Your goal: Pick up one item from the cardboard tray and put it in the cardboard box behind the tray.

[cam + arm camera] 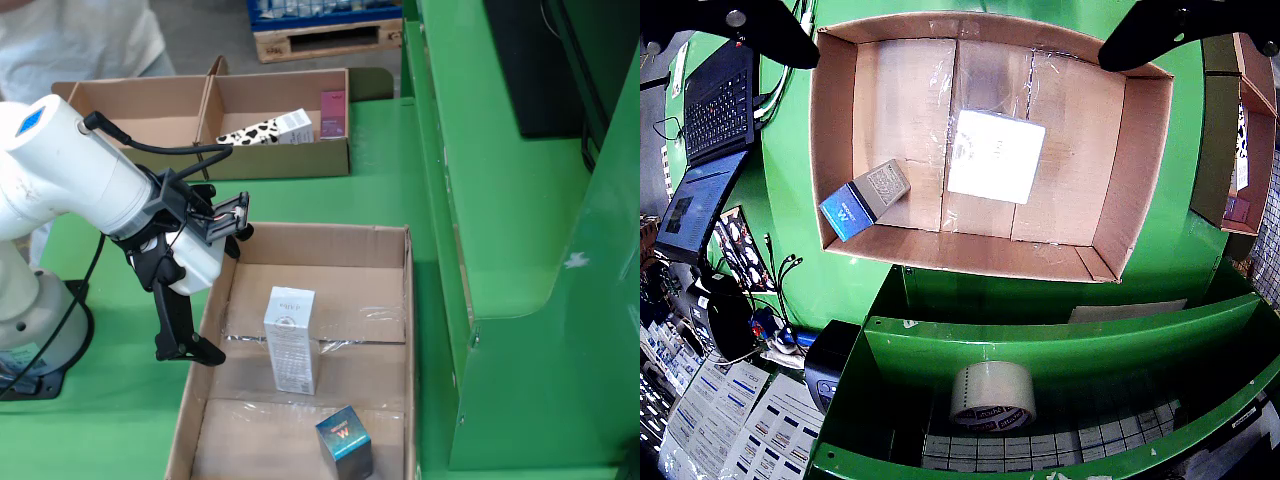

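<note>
Table point(400, 200): green surface carrying both cardboard containers and the arm's base, all within reach.
Cardboard tray point(395, 300): large and open-topped, in the foreground of the standing view; it holds a white carton point(290, 338) and a blue-ended carton point(345, 445).
Cardboard box point(280, 160): shallow and divided, beyond the tray in the standing view; the spotted carton point(268, 130) and pink carton point(332, 112) lie in its right compartment.
Gripper point(960, 40): fingers spread wide with nothing between them, poised over the tray's left wall, probably before picking an item.
</note>
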